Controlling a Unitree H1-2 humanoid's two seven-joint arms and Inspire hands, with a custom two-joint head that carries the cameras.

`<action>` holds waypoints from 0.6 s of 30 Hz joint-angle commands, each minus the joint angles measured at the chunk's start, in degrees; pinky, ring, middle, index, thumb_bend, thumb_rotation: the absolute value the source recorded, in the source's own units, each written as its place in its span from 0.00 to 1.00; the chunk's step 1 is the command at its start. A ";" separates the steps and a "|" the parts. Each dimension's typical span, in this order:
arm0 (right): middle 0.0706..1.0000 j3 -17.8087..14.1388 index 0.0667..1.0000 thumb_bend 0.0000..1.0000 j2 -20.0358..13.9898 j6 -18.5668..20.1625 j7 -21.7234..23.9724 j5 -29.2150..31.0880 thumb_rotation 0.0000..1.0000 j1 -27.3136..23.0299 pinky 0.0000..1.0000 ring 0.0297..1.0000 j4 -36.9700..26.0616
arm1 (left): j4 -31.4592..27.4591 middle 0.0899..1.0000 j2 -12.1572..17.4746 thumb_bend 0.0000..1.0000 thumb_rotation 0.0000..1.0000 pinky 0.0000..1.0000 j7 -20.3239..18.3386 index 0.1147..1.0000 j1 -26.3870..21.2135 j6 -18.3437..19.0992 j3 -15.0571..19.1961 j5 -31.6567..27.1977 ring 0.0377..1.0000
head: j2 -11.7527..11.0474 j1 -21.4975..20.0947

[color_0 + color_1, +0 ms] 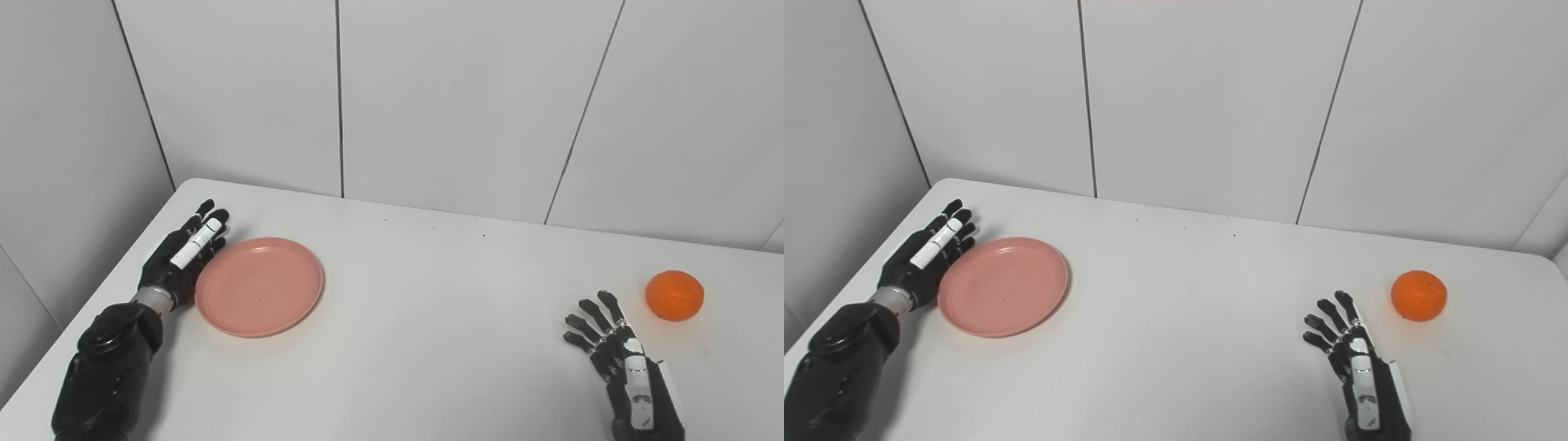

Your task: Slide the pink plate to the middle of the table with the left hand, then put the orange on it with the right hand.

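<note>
A pink plate lies flat on a white table in the left part of the frame, well short of the table's middle. The robot's left hand rests at the plate's left rim, its fingers stretched out straight and close together, pointing toward the upper right; the hand lies right against the rim and holds nothing. Its black arm enters from the lower left corner.

At the far right of the frame, an orange sits alone on the table top, well apart from the plate. The right hand comes up from the bottom edge at the lower right, below and to the left of the orange, near it but not touching. Its fingers are spread wide and empty, pointing toward the upper left of the frame, with the back of the hand facing the camera.

Grey wall panels with thin dark seams fill the upper half of the frame behind the table's far edge.
</note>
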 commanded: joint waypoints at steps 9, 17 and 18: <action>0.89 1.10 0.94 0.71 2.15 0.39 -0.69 -0.06 1.00 3.70 0.78 0.82 3.10 | -0.42 1.00 -3.02 0.70 0.51 0.98 1.84 1.00 -0.19 -1.73 -1.74 2.09 0.96 | 0.20 -0.02; 0.89 1.13 0.94 0.71 2.31 -0.04 -1.10 -0.82 1.00 3.45 0.77 0.81 3.62 | -0.11 0.95 -6.08 0.70 0.48 0.83 4.01 1.00 0.20 -6.56 -3.02 4.20 0.88 | 0.18 -0.01; 0.89 1.13 0.94 0.71 2.37 0.06 -1.07 -0.77 1.00 3.47 0.77 0.81 3.52 | -0.64 0.95 -6.32 0.71 0.49 0.82 4.07 1.00 0.34 -6.43 -3.36 4.30 0.87 | 0.21 -0.08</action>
